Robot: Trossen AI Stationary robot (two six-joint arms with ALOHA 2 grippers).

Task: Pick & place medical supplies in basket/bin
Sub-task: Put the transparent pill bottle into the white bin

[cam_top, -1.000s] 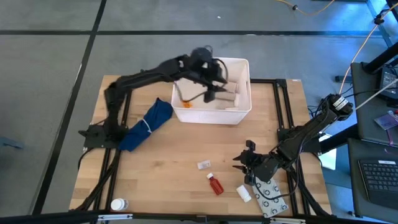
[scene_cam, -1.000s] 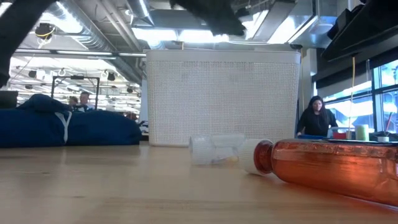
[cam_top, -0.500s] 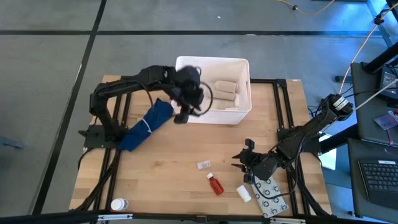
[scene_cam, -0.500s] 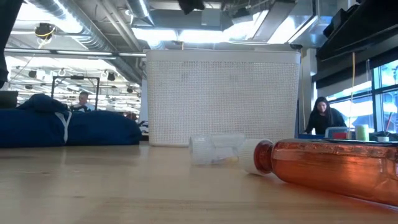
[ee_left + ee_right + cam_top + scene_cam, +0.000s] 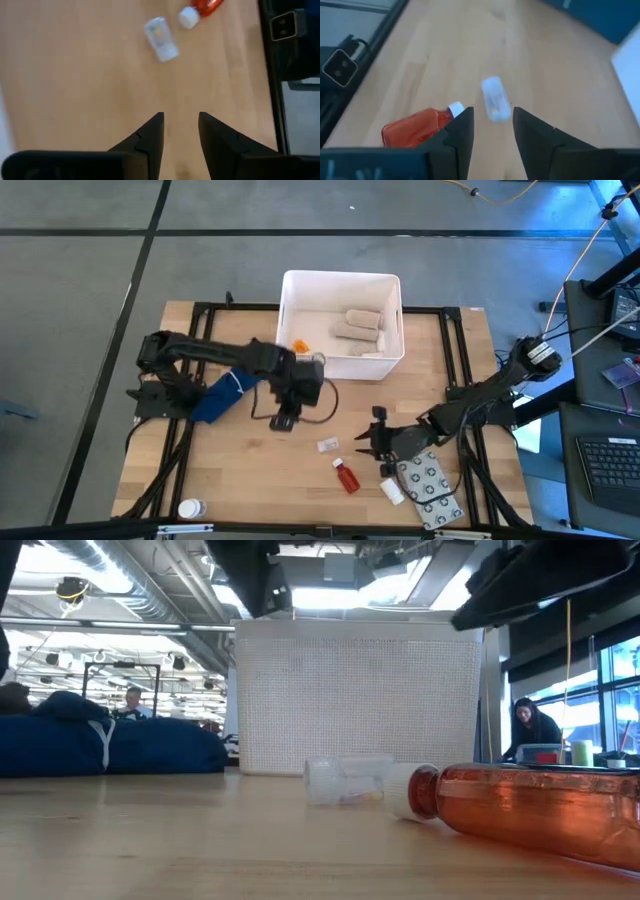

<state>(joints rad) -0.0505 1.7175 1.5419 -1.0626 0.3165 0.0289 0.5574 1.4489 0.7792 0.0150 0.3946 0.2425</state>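
Both arms over mid-table, neither carrying anything. Left gripper (image 5: 283, 420) hangs just near of the white bin (image 5: 390, 360), fingers (image 5: 150, 137) a narrow gap apart, nothing between them. Right gripper (image 5: 366, 442) sits right of the small clear vial (image 5: 327, 445), also slightly parted and empty, and looks the closer one to it. Bin at far centre already holds beige rolls (image 5: 360, 326) and a small orange item (image 5: 299, 347). Left on the table: the vial, red bottle (image 5: 346, 476) just near of it, a white tube (image 5: 391, 491), the grey ring-patterned packet (image 5: 430, 488) at near right, a white bottle (image 5: 188, 508) at near left. Likely next pick is the vial: open wider first, straddle it across its short axis, descend square so it doesn't roll into the red bottle, and let only one arm go in. Blue cloth (image 5: 225, 392) stays.
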